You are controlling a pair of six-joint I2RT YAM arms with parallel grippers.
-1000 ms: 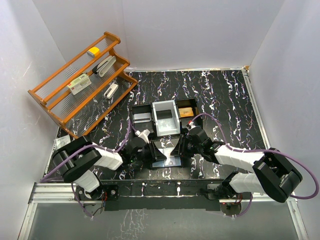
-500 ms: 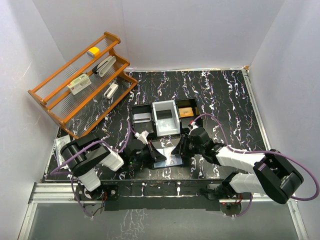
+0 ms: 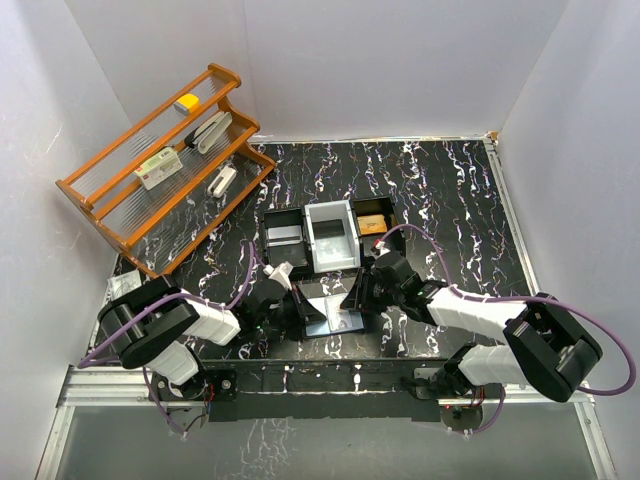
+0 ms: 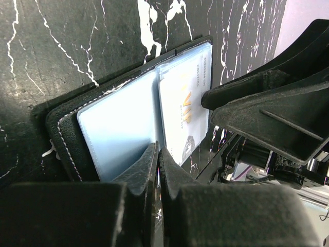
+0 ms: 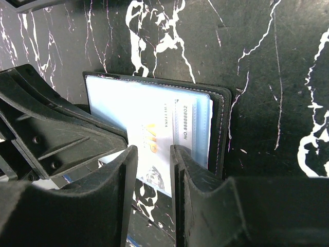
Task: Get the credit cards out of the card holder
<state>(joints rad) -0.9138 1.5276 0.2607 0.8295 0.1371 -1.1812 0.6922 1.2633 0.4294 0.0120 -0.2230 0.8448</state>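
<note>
The card holder lies open on the black marble table between my two grippers, its light blue inside facing up. A white card with "VIP" printed on it sticks partway out of one clear pocket. My left gripper is shut, and its fingertips press down at the holder's middle fold. My right gripper is open by a narrow gap and hovers over the exposed end of the card, one finger on either side. The holder's black edge shows beside the card.
A black three-compartment tray stands just behind the holder, with a white box in its middle and a brown item at the right. A wooden rack with small items stands at the far left. White walls enclose the table.
Both grippers have shifted slightly over the holder, the right one a little to the left and away. The holder has stayed open in nearly the same place.
</note>
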